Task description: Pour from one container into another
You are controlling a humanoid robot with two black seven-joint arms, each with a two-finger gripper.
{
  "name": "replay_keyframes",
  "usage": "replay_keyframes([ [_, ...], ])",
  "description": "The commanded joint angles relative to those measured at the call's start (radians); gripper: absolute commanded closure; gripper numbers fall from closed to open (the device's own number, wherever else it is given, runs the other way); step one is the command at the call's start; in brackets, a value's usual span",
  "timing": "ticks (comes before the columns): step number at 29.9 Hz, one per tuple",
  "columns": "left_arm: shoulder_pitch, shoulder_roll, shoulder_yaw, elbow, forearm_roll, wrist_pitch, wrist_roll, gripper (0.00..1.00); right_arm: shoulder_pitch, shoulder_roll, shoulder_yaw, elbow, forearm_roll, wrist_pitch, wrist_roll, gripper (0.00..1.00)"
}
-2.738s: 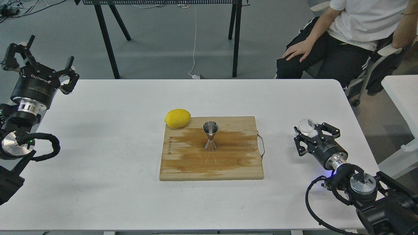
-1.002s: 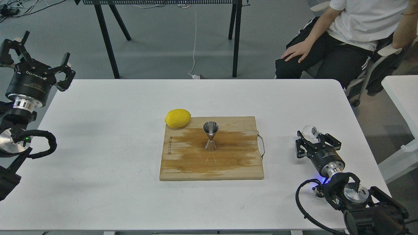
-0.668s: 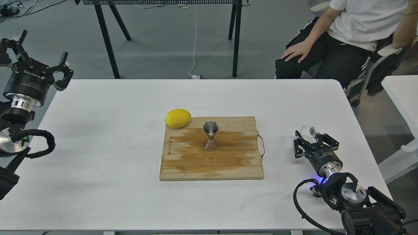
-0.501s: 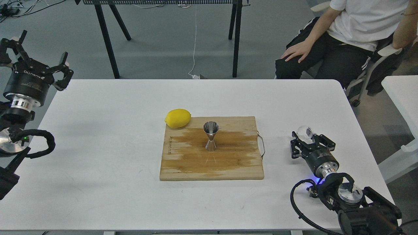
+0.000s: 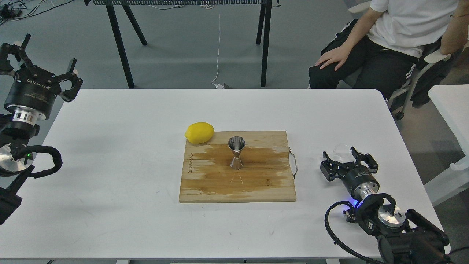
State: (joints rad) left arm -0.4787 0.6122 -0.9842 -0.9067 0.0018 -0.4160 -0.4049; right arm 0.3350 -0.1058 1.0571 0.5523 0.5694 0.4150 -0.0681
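The glass cup stands on the white table, to the right of the wooden board and well apart from it. The right gripper is around the cup with fingers spread; whether they touch the glass I cannot tell. The jigger stands upright near the board's middle, and a lemon lies at the board's back left corner. Between board and cup the table is bare. The left gripper hangs spread beyond the table's far left corner, well apart from the board.

Seated person cropped, glass cup perhaps part-hidden
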Motion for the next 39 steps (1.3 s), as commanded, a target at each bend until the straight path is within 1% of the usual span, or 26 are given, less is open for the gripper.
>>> replay_keyframes([
  [1, -0.001, 0.011, -0.002, 0.0, 0.0, -0.004, 0.0, 0.0, 0.001, -0.006, 0.017, 0.008, 0.001, 0.007, 0.004, 0.03],
  [4, 0.0, 0.017, -0.008, 0.0, 0.0, -0.007, -0.002, 0.0, -0.001, -0.031, 0.044, 0.067, -0.005, 0.025, 0.004, 0.03],
  [7, 0.0, 0.017, -0.008, 0.0, 0.0, -0.007, -0.002, 0.0, -0.001, -0.106, 0.049, 0.15, -0.005, 0.038, 0.004, 0.03],
  [9, 0.0, 0.017, -0.01, 0.0, 0.0, -0.007, -0.002, 0.0, -0.001, -0.13, 0.053, 0.204, -0.005, 0.039, 0.004, 0.03],
  [12, 0.0, 0.017, -0.013, 0.0, 0.0, -0.006, -0.002, 0.0, 0.025, -0.159, 0.072, 0.238, -0.008, 0.047, 0.005, 0.01],
  [17, -0.006, 0.017, -0.013, 0.012, 0.0, -0.007, 0.001, 0.0, 0.166, -0.189, 0.064, 0.225, -0.029, 0.053, -0.004, 0.01],
  [19, -0.012, 0.015, -0.011, 0.02, 0.0, -0.012, 0.001, 0.0, 0.209, -0.196, 0.072, 0.213, -0.037, 0.053, 0.007, 0.01],
  [24, -0.011, 0.006, -0.011, 0.032, -0.002, -0.012, 0.001, 0.0, 0.34, -0.199, 0.063, 0.114, -0.049, 0.074, 0.007, 0.01],
  [28, -0.011, 0.003, -0.011, 0.032, -0.014, -0.01, 0.003, 0.0, 0.409, -0.192, 0.058, 0.04, -0.17, 0.074, 0.008, 0.01],
  [31, -0.009, 0.001, -0.011, 0.032, -0.016, -0.01, 0.014, 0.0, 0.426, -0.192, 0.054, 0.032, -0.21, 0.074, 0.011, 0.01],
  [39, -0.008, -0.022, -0.002, 0.032, -0.016, -0.009, 0.026, 0.0, 0.43, -0.198, 0.054, 0.032, -0.21, 0.074, 0.022, 0.01],
])
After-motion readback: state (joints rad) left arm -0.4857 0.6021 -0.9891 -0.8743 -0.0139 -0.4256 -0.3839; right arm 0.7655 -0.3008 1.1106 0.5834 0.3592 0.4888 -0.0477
